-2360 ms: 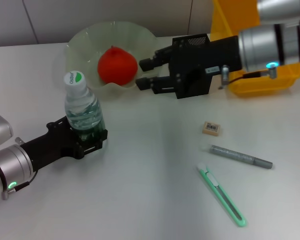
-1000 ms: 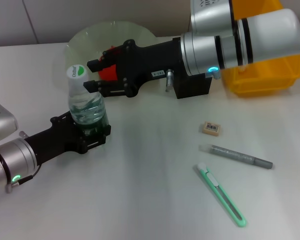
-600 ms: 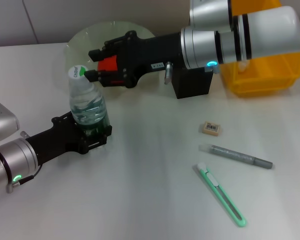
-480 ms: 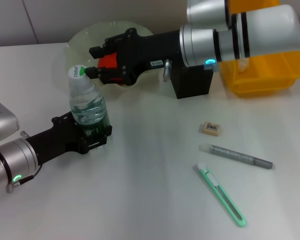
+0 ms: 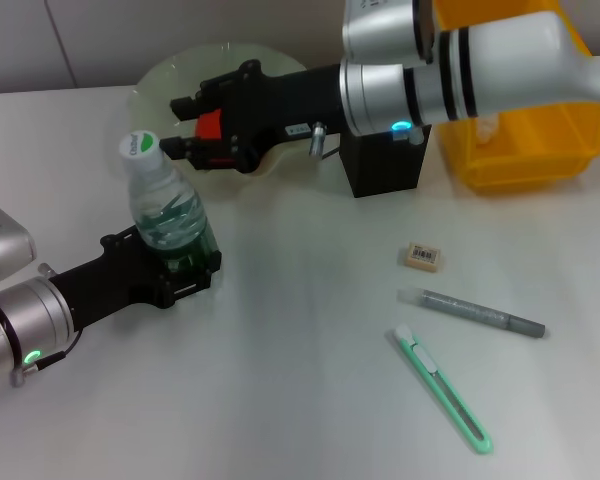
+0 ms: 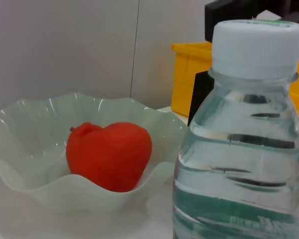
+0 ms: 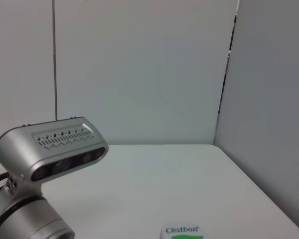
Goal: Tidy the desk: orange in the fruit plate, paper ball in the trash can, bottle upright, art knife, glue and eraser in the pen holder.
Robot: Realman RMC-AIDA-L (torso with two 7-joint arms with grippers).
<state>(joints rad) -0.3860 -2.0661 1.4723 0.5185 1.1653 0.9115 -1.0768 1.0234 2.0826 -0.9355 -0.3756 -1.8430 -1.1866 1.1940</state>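
Now clamping the bottle [image 5: 166, 215] low at the near left of the bench [image 5: 300, 380] with the left gripper [image 5: 180, 268], bottle tilted slightly left; hovering the right gripper [image 5: 183, 125], parted and empty, over the fruit plate [image 5: 160, 75] just beyond the cap.

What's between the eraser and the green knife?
In the head view, the grey glue pen lies between the eraser and the green art knife.
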